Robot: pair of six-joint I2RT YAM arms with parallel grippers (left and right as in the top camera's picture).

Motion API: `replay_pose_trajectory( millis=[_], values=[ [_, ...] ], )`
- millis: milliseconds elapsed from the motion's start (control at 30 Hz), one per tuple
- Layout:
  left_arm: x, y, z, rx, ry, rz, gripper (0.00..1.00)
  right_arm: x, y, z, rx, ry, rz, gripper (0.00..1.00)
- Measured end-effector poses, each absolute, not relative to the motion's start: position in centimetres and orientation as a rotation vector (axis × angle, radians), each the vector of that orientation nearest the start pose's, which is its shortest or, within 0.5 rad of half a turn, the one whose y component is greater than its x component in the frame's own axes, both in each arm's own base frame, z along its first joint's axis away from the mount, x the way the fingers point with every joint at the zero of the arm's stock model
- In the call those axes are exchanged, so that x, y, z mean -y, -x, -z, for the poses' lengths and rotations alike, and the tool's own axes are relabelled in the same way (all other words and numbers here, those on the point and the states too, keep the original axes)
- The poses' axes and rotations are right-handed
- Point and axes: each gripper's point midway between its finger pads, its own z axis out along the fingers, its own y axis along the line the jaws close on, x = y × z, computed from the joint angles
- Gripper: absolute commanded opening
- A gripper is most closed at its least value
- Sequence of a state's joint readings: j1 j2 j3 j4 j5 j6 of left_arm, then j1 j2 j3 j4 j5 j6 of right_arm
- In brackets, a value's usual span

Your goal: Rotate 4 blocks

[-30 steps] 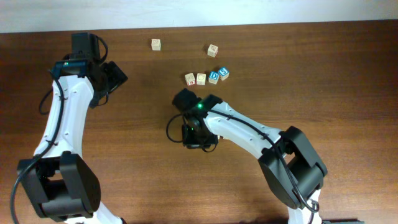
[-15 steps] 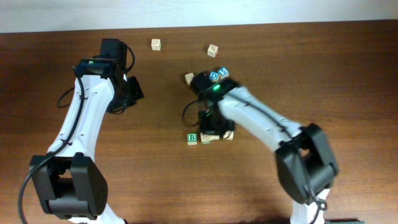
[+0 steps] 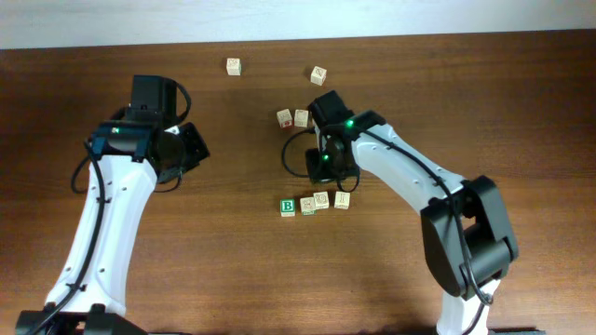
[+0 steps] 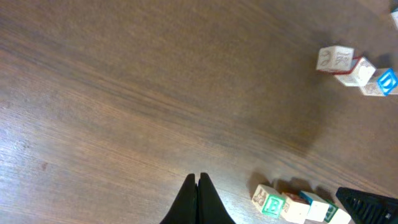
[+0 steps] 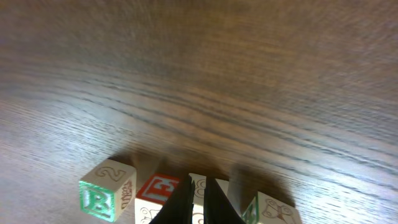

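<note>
Four blocks lie in a row at mid-table: the green-and-white "B" block [image 3: 288, 207] [image 5: 106, 190] [image 4: 268, 201], a red-faced block [image 3: 307, 205] [image 5: 159, 189], a pale block [image 3: 321, 199] and another pale block [image 3: 342, 200] [image 5: 273, 211]. My right gripper [image 3: 326, 170] [image 5: 198, 181] hangs just behind the row, shut, its tips over the third block and holding nothing. My left gripper [image 3: 193, 149] [image 4: 198, 177] is shut and empty, well left of the row.
Two pale cubes [image 3: 284, 118] [image 3: 302, 118] sit beside the right arm, and a blue-faced cube [image 4: 386, 81] shows next to them in the left wrist view. Two single cubes [image 3: 233, 66] [image 3: 318, 75] lie near the far edge.
The left gripper has shut and its arm has shifted right. The right gripper, over the row half a second ago, has drawn back toward the far side, uncovering all four blocks.
</note>
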State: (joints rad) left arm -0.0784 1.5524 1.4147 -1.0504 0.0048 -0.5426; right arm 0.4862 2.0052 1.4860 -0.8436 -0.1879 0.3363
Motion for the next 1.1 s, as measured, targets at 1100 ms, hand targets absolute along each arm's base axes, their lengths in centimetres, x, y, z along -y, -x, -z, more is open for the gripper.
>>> replay_pose_trajectory(
  millis=[1100],
  values=[
    [2.9,-36.4,-15.5,-2.719,0.659,0.163,0.05,-22.5,-33.0,-2.8,-3.132,0.277,-0.344,0.09]
  ],
)
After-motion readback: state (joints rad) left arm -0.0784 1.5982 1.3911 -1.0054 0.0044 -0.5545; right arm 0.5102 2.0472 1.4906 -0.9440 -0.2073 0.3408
